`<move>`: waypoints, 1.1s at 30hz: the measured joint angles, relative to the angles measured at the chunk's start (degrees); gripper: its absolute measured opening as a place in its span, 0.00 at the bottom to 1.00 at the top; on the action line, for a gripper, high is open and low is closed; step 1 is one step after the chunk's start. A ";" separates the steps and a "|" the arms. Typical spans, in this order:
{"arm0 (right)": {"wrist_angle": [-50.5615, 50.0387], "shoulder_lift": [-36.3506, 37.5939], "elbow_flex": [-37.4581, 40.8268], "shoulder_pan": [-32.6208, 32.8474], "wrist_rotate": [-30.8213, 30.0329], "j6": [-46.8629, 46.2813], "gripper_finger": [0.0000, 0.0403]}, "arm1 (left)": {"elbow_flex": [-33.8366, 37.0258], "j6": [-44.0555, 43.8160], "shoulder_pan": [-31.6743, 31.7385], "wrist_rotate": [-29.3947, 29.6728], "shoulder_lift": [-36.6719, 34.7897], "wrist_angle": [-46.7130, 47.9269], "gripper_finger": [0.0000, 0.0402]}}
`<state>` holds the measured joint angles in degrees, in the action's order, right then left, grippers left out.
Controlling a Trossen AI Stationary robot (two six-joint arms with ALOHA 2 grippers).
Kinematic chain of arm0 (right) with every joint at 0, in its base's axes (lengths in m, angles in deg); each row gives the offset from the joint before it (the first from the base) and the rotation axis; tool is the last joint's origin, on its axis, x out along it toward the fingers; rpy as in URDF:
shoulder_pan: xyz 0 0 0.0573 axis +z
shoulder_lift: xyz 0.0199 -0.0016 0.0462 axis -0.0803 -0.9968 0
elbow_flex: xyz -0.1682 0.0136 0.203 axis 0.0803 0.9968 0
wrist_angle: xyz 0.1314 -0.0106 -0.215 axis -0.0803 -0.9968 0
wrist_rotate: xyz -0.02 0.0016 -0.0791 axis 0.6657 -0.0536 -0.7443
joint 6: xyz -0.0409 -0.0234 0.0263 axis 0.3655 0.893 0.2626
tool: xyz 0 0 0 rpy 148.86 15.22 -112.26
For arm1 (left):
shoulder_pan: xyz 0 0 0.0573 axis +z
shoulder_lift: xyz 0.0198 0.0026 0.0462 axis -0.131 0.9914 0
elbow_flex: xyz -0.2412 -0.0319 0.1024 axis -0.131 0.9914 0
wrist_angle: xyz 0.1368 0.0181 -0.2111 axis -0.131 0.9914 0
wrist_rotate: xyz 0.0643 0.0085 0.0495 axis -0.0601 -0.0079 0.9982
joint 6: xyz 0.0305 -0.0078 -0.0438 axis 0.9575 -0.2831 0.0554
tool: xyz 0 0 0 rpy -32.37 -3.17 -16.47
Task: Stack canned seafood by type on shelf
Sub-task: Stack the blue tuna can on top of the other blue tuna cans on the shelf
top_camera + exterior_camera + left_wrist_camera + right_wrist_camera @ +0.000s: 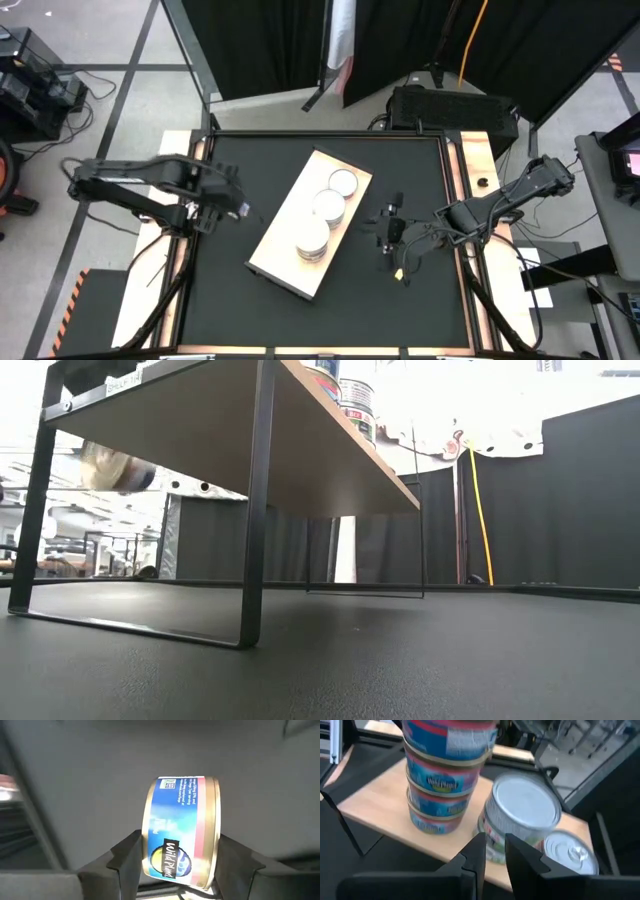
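The shelf point(290, 245), a pale wooden board on black legs, stands slantwise in the middle of the black table. On it are three groups of canned seafood: a tall stack of blue-and-red tins point(445, 775), a shorter stack with a silver lid point(522, 815), and a low tin point(570, 852). My left gripper point(215, 208) is over the table's left side, shut on a blue-labelled tin point(180, 830). My right gripper point(495, 852) hovers just right of the shelf. Its fingers are only a narrow gap apart, with nothing between them. My left gripper pinches the blue tin between its two fingers point(127, 857), one on each flat round face point(146, 835). The fingers come from above, pointing steeply down. The tin stands on edge, its label wall toward the wrist camera, lifted clear of the black tabletop.
The shelf's thin black metal legs point(255, 510) leave open space beneath the board. A black box point(455, 105) sits beyond the table's far edge. Bare black tabletop point(330, 320) lies between the shelf and the near edge.
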<state>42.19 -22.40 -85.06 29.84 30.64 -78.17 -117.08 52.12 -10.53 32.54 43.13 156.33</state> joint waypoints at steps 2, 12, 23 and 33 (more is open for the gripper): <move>1.71 0.01 0.00 0.00 -0.04 3.27 0.16 | -3.70 -1.57 0.00 0.87 -1.66 0.53 0.50; 2.54 0.01 -4.60 3.24 -3.42 30.11 0.16 | -21.37 -12.01 0.00 -1.22 -7.12 -5.52 0.50; 14.97 -9.00 -16.58 4.33 -9.05 82.44 0.28 | -30.46 -21.12 0.00 -10.04 -7.06 -28.72 0.50; 34.48 -24.83 -27.21 2.44 -13.57 130.80 0.57 | -30.52 -35.97 0.00 -11.32 -3.30 -36.21 0.50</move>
<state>76.67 -47.24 -112.27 32.28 17.06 52.63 -147.60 16.16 -10.53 21.21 39.83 120.12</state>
